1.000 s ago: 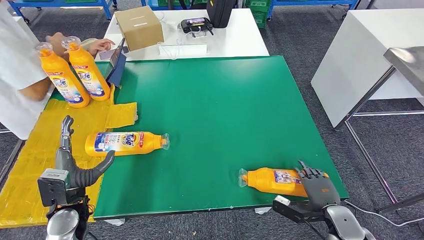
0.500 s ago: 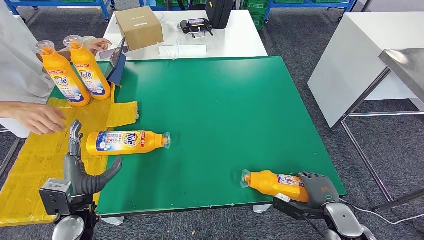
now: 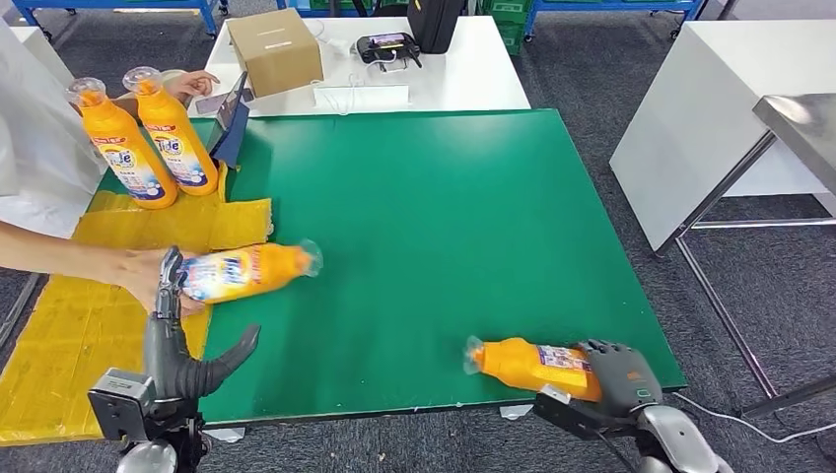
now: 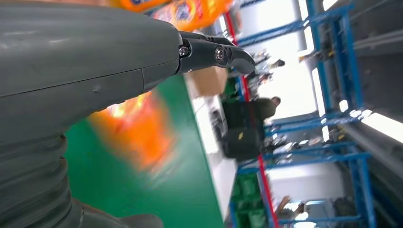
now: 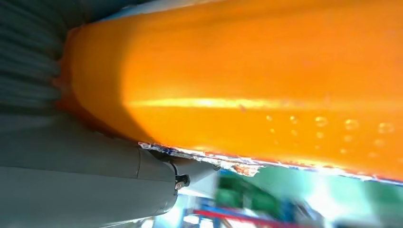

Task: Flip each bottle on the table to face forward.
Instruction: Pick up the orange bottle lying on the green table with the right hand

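An orange detergent bottle lies on its side near the green table's front right edge, cap pointing left. My right hand grips its base; in the right wrist view the orange bottle presses against my palm. A second lying bottle is blurred and tilted, held at its base by a person's hand. My left hand stands open just in front of it, fingers up, thumb out, holding nothing. In the left wrist view that bottle is a blur beyond my fingers. Two more bottles stand upright at the far left.
A yellow mat covers the table's left side. Behind the green table stands a white table with a cardboard box and a black device. Another white table stands to the right. The person stands at the left.
The person's hand reached in, took the left lying bottle and tilted it up. My right hand closed on its bottle and shifted it slightly left. My left hand moved right and slightly back.
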